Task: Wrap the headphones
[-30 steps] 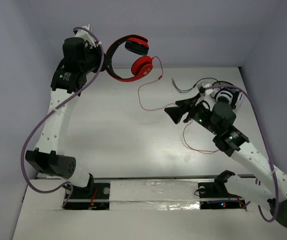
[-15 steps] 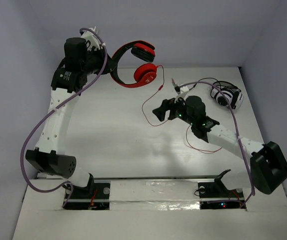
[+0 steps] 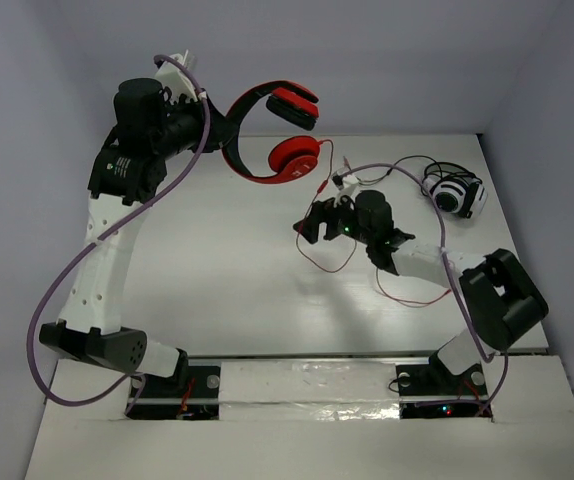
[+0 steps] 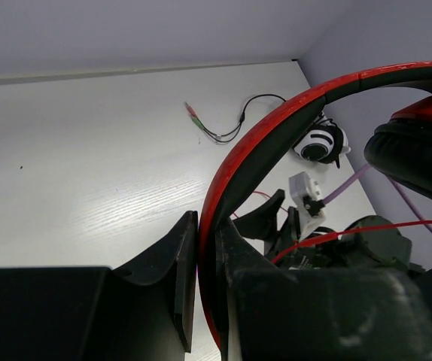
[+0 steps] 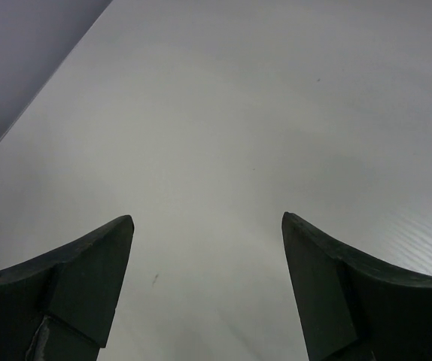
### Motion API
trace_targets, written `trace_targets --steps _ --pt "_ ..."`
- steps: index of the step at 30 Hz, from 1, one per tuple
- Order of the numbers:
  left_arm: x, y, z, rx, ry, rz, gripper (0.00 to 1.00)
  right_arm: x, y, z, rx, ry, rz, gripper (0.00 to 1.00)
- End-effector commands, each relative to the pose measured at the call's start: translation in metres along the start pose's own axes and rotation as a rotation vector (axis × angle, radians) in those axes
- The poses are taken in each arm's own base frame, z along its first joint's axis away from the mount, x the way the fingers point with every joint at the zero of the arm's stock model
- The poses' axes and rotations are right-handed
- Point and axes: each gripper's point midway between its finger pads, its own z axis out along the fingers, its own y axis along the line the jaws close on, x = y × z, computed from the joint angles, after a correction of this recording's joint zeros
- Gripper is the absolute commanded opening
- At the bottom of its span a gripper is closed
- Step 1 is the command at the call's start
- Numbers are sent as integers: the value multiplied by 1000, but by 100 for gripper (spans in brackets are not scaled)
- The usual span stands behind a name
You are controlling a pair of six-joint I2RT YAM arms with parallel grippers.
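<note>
Underneath, a white wood-grain table (image 3: 217, 280). Raised over its far side, left of centre: red over-ear headphones with black pads (image 3: 285, 155), headband pinched tight in the left gripper (image 4: 205, 226). Low near the table's middle, the right gripper (image 3: 312, 222), jaws spread wide, only bare table between. At far right, small white-and-black headphones (image 3: 454, 193) with dark cable (image 4: 231, 131). Trailing from the red earcup past the right gripper, thin red cable (image 3: 403, 301), looped on the table.
</note>
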Motion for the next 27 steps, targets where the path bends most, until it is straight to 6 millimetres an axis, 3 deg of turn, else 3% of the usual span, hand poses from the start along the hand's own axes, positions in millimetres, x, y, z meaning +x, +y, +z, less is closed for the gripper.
trace_targets --steps 1,4,6,8,10,11,13,15,16,18,19,22,23,27 --pt "-35 -28 -21 76 -120 19 0 -17 32 8 -187 -62 5 85" --pt "-34 -27 -21 72 -119 17 0 1 41 1 -254 -49 74 78" --pt "-34 -26 -20 70 -121 16 0 -4 45 -2 -272 -90 85 71" --pt "-33 -26 -19 73 -118 16 0 -5 31 -3 -187 -108 107 53" --pt "-34 -27 -19 78 -125 16 0 -20 27 -10 -136 -155 99 35" --pt "-32 -30 -18 89 -123 14 0 -24 13 -12 -47 -178 120 31" --pt "-34 -31 -19 93 -131 16 0 -45 9 -25 15 -242 125 18" --pt "-35 -36 -19 106 -134 16 0 -52 -5 -33 112 -267 148 15" --pt "-36 -36 -19 107 -135 17 0 -64 -3 -42 123 -299 145 18" --pt "-38 -37 -20 108 -141 19 0 -69 -4 -49 150 -301 145 29" --pt "-38 -37 -19 108 -141 19 0 -75 4 -55 126 -306 127 41" --pt "-41 -36 -16 102 -145 23 0 -66 30 -59 -9 -231 63 62" --pt "-42 -36 -17 102 -149 26 0 -57 40 -63 -62 -183 50 65" --pt "-44 -37 -13 108 -143 25 0 -27 49 -69 -133 -90 19 75"
